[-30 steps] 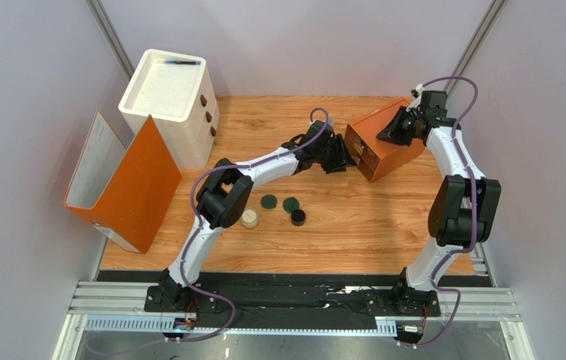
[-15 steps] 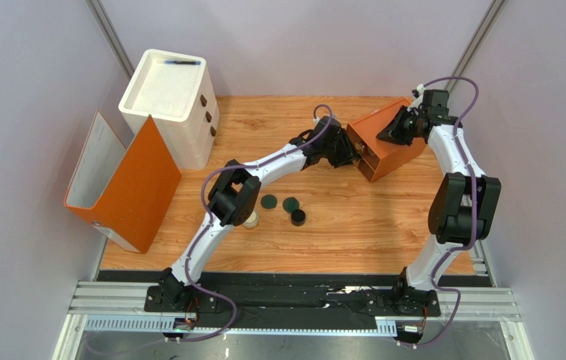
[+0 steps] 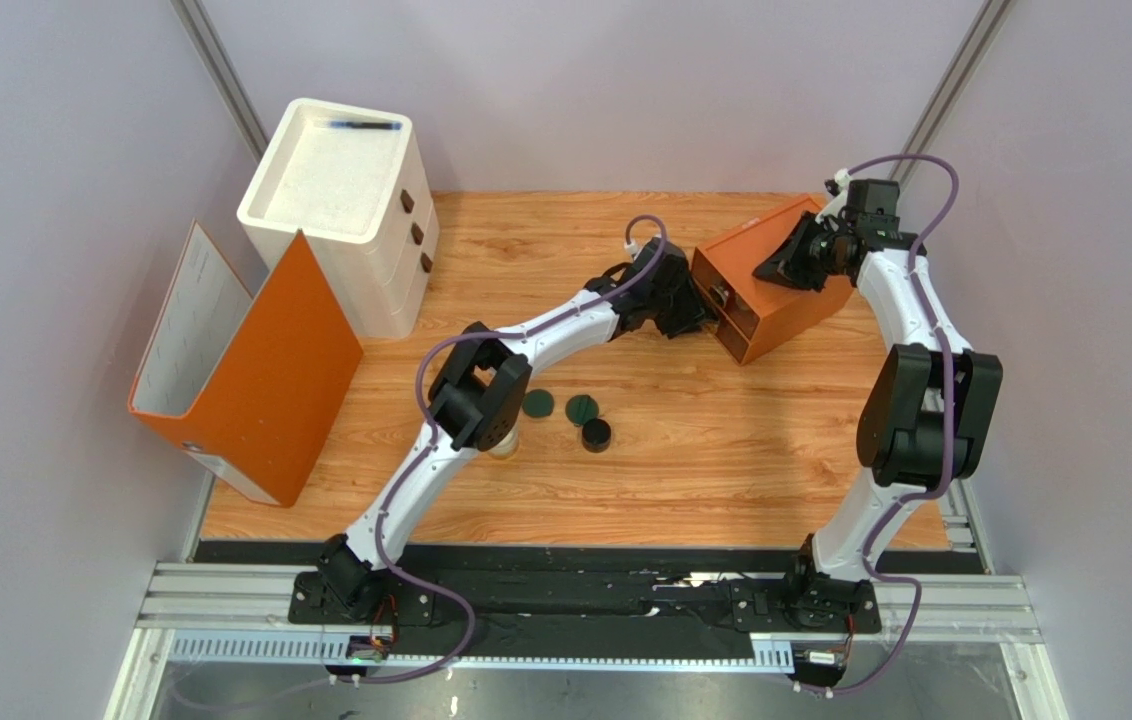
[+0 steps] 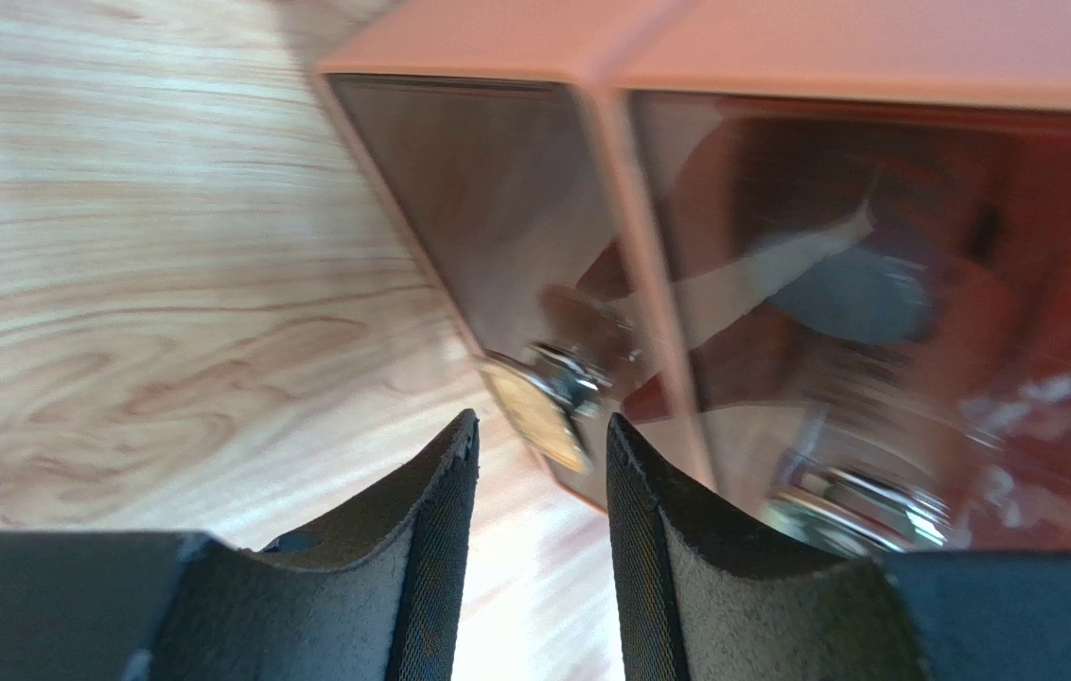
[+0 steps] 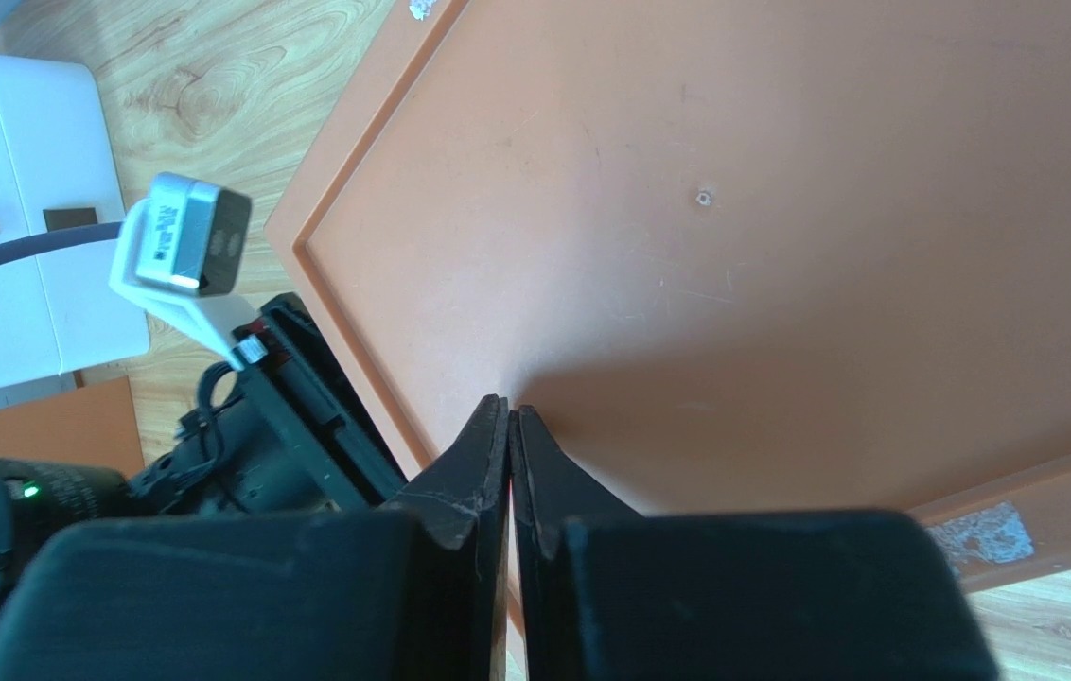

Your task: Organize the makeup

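Observation:
Two flat dark-green discs (image 3: 538,404) (image 3: 581,408) and a black round jar (image 3: 596,435) lie mid-table. The cream jar (image 3: 503,441) is mostly hidden under my left arm's elbow. No tubes show on the table. My left gripper (image 3: 689,311) is open at the front of the orange drawer box (image 3: 771,285). In the left wrist view its fingertips (image 4: 541,426) stand just short of a metal drawer knob (image 4: 566,380), apart from it. My right gripper (image 3: 789,266) is shut and empty, its tips (image 5: 510,409) against the box's top (image 5: 783,213).
A white drawer unit (image 3: 335,195) stands at the back left. An orange folder (image 3: 254,368) stands open beside it at the left edge. The box's tinted drawer fronts (image 4: 854,270) show only blurred shapes behind them.
My left gripper has moved right, up to the drawer box's front. Its elbow has shifted right and now covers most of the cream jar. The right arm has not moved.

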Action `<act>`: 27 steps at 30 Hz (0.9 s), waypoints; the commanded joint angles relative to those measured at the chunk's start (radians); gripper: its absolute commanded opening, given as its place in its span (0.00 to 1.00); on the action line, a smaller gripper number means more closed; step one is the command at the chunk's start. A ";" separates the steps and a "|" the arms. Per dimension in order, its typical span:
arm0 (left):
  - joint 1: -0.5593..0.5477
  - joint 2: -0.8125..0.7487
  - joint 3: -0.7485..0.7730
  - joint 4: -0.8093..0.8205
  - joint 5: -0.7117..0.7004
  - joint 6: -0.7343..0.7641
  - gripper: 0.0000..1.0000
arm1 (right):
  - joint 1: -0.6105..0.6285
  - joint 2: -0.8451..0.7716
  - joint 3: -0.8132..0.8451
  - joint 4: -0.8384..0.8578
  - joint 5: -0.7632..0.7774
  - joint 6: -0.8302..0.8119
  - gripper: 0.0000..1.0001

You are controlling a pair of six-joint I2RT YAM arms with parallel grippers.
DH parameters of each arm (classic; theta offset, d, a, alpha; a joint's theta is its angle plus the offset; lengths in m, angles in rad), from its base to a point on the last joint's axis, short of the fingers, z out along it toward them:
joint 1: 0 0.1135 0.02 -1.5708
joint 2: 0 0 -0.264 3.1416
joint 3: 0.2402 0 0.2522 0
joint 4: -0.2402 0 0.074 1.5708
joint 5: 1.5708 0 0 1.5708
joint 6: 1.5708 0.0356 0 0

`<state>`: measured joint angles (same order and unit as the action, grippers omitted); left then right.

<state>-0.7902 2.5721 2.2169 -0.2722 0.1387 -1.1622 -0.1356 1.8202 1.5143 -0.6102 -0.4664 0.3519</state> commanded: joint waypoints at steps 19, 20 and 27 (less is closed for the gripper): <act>0.051 -0.127 -0.239 -0.157 -0.054 0.030 0.28 | 0.010 0.125 -0.085 -0.244 0.130 -0.047 0.05; 0.054 -0.159 -0.282 -0.156 -0.068 0.044 0.27 | 0.010 0.123 -0.085 -0.244 0.129 -0.045 0.05; 0.069 -0.358 -0.508 -0.203 -0.137 0.047 0.26 | 0.010 0.125 -0.085 -0.244 0.129 -0.044 0.05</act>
<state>-0.7589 2.3157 1.8332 -0.3038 0.1165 -1.1572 -0.1390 1.8252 1.5181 -0.6128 -0.4767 0.3550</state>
